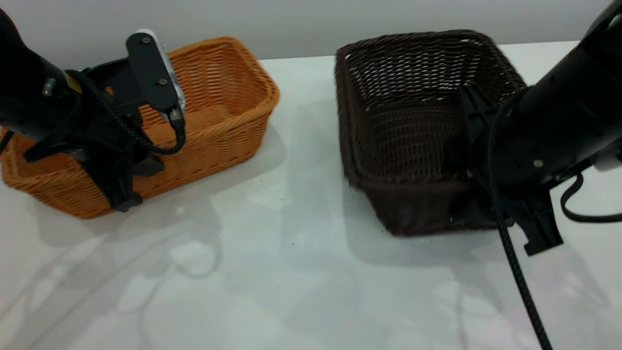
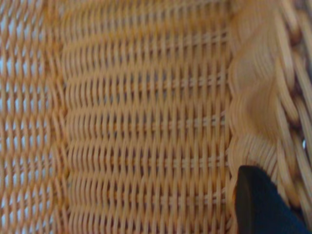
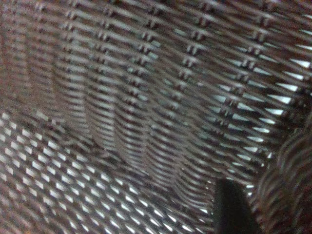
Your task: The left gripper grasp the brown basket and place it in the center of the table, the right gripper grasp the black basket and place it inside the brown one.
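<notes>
Glossy white table [image 1: 301, 243], pale wall behind

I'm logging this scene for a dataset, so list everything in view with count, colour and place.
brown basket: one, orange-tan wicker, on the table at the exterior view's left, near the back edge.
black basket: one, very dark brown wicker, at the exterior view's right, apart from the brown one, its near end seemingly lifted and tilted.
table: one, white, under both baskets.
wall: one, pale grey, behind the table.
left gripper: one, black, jaws straddling the brown basket's near wall, one finger inside.
right gripper: one, black, jaws at the black basket's near right corner, one finger inside.
</notes>
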Tool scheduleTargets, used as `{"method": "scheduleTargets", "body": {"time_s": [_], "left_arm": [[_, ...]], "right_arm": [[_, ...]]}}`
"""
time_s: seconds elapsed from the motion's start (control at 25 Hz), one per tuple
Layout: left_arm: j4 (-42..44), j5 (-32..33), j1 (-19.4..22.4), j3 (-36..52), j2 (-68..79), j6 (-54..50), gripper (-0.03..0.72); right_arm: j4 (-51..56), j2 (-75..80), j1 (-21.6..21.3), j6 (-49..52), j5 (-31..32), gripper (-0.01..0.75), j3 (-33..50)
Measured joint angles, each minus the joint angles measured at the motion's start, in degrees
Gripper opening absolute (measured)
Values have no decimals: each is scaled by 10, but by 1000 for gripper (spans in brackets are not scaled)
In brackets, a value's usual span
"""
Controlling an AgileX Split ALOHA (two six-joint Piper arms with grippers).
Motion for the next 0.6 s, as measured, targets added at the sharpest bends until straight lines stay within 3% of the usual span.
{"method": "scheduleTargets", "body": {"time_s": [0.08, 0.24, 0.4, 0.6], "left_arm": [[2, 7, 0, 0, 0, 4, 106], [4, 34, -1, 0, -2, 10, 106], [4, 76, -6, 0, -3, 32, 106], [1, 115, -45, 0, -3, 69, 106]], "right_arm": [[4, -14, -1, 0, -19, 242, 0], [-3, -43, -21, -29, -14, 241, 0], [-1, -76, -67, -78, 12, 241, 0], [-5, -109, -133, -156, 77, 241, 0]]}}
